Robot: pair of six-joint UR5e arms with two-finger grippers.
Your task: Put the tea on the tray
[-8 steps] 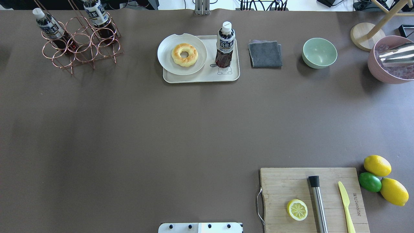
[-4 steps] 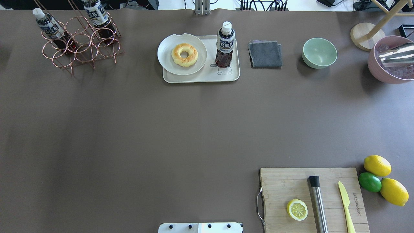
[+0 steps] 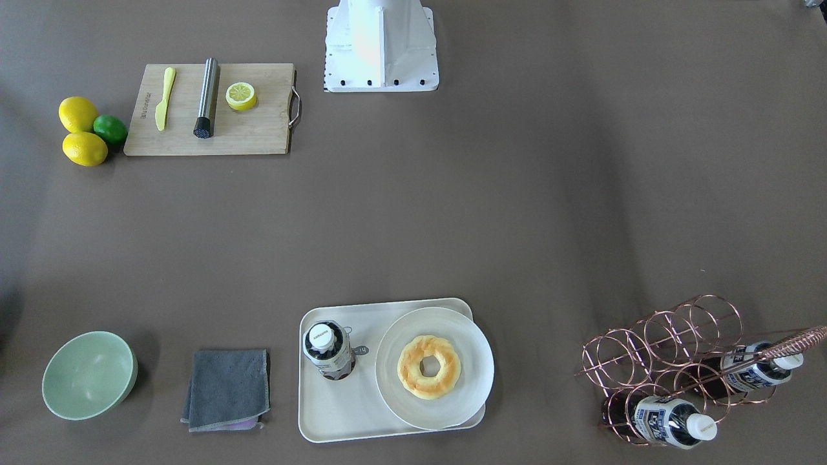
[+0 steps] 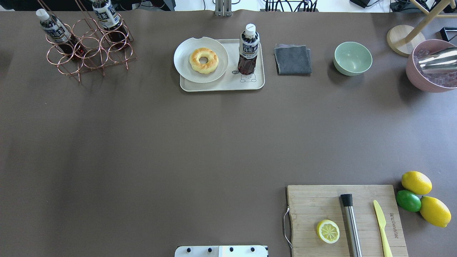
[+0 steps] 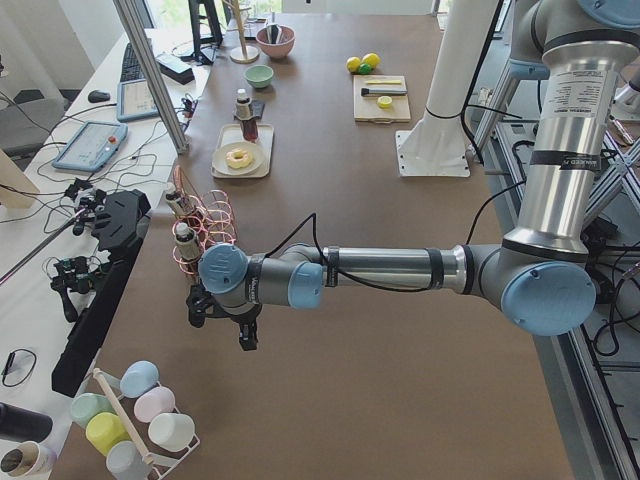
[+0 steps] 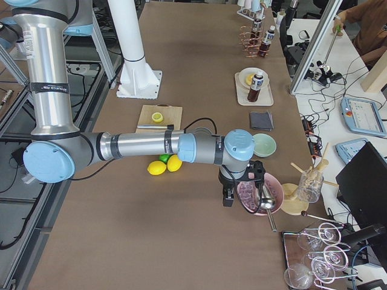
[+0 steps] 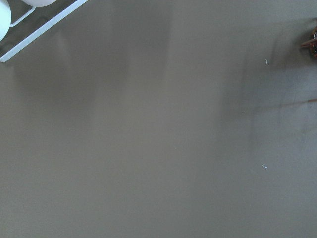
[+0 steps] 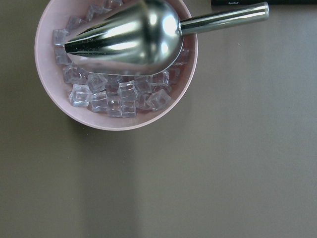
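Table [image 4: 142, 142]: brown surface that carries everything below.
Left arm [image 5: 380, 268]: stretched low over the table's left end, just beside the wire rack.
Right arm [image 6: 139, 146]: stretched out over the table's right end, above the pink bowl.
Cutting board [image 4: 321, 203]: wooden, near the robot's base on its right side; a half lemon [image 4: 328, 231], a steel cylinder [image 4: 351, 225] and a yellow knife [image 4: 382, 228] lie on it.
Wire rack [image 4: 89, 53]: copper rings at the far left corner, holding two other bottles [image 4: 53, 30].
Tray [image 4: 221, 85]: cream-white, at the far middle of the table.
Pink bowl [image 8: 49, 74]: filled with ice cubes, a steel scoop [image 8: 124, 34] resting across them.
Plate [image 4: 185, 67]: round and white, on the tray's left part, overhanging its rim.
Green bowl [image 4: 352, 58]: on the table, right of the cloth.
Grey cloth [image 4: 292, 59]: folded, just beside the tray's right edge.
Tea [image 4: 248, 50]: upright on the tray's right part, next to the plate and apart from both grippers.
Left gripper [image 5: 222, 322]: points down at bare table; its jaws stand wide open.
Right gripper [image 6: 239, 187]: hangs over the pink bowl; its jaws are wide open too.
Doughnut [image 4: 203, 60]: lies on the plate.
Citrus: two lemons [image 4: 416, 182] and a lime [image 4: 408, 200], touching, just right of the cutting board.
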